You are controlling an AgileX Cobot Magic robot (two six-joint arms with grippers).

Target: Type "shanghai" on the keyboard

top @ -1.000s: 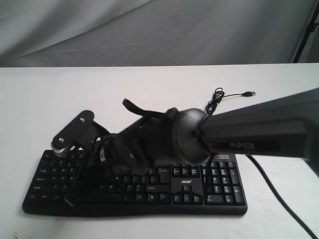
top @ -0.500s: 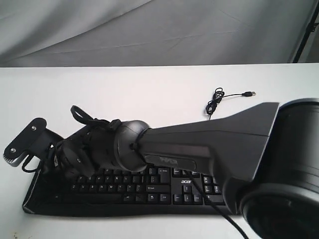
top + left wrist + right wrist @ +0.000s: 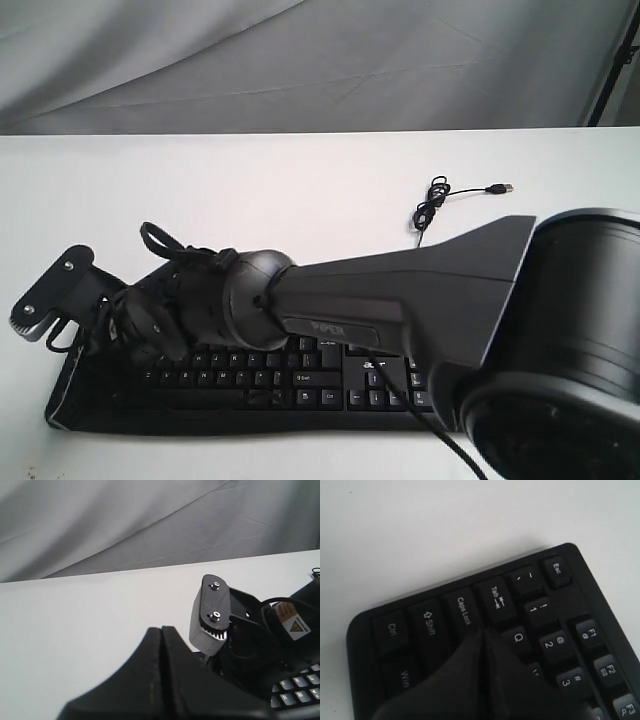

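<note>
The black keyboard [image 3: 300, 380] lies along the table's front edge, mostly covered by my right arm [image 3: 400, 300], which reaches across to its left end. In the exterior view the wrist hides the fingertips. The right wrist view shows my right gripper [image 3: 482, 630] shut, its tip down at the keyboard's [image 3: 555, 570] left end where Caps Lock [image 3: 463, 611], Tab [image 3: 496, 600] and Q [image 3: 518, 637] meet; the keys beneath are hidden. My left gripper [image 3: 161, 628] is shut and empty, above the bare table beside the keyboard's [image 3: 295, 690] left end.
The keyboard's thin USB cable [image 3: 440, 200] lies coiled behind it, with the plug at the right. The right arm's grey camera bracket [image 3: 212, 615] stands close to my left gripper. White table [image 3: 250, 190] stretches behind; a grey cloth backdrop hangs beyond.
My right arm has swung left from the keyboard's middle to its left end, then dropped slightly. The keyboard has not moved.
</note>
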